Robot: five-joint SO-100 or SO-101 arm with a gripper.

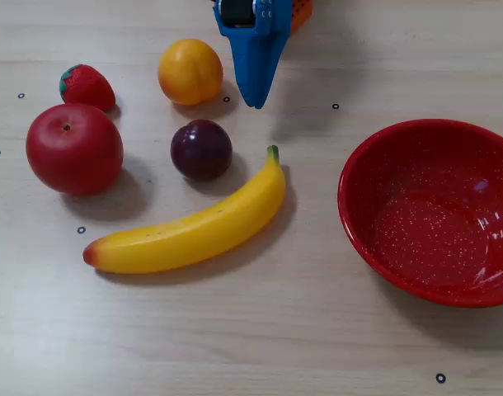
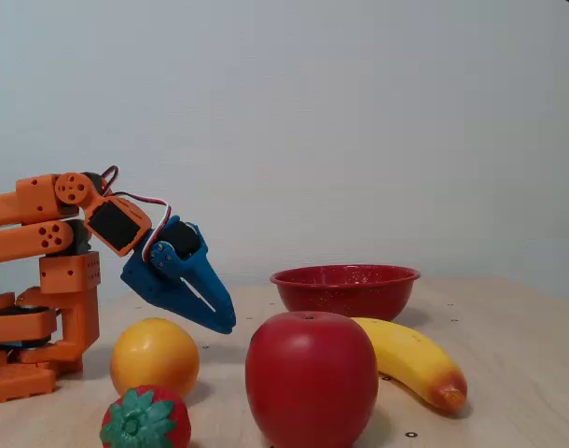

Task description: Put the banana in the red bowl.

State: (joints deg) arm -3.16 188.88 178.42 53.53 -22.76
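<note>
The long yellow banana (image 1: 194, 227) lies on the wooden table, green stem toward the upper right, reddish end at lower left; a fixed view from table height shows the banana (image 2: 410, 359) behind the apple. The wide red bowl (image 1: 375, 239) with white speckles sits empty at the right, also seen as the red bowl (image 2: 345, 291) in the background. My blue gripper (image 1: 256, 101) hangs above the table behind the fruit, shut with nothing in it, well short of the banana's stem. The gripper (image 2: 224, 325) points down and forward, to the right of the orange.
A red apple (image 1: 74, 148), a strawberry (image 1: 86, 87), an orange (image 1: 190, 72) and a dark plum (image 1: 201, 149) lie left of and behind the banana. The orange arm base (image 2: 42, 308) stands at the left in the low view.
</note>
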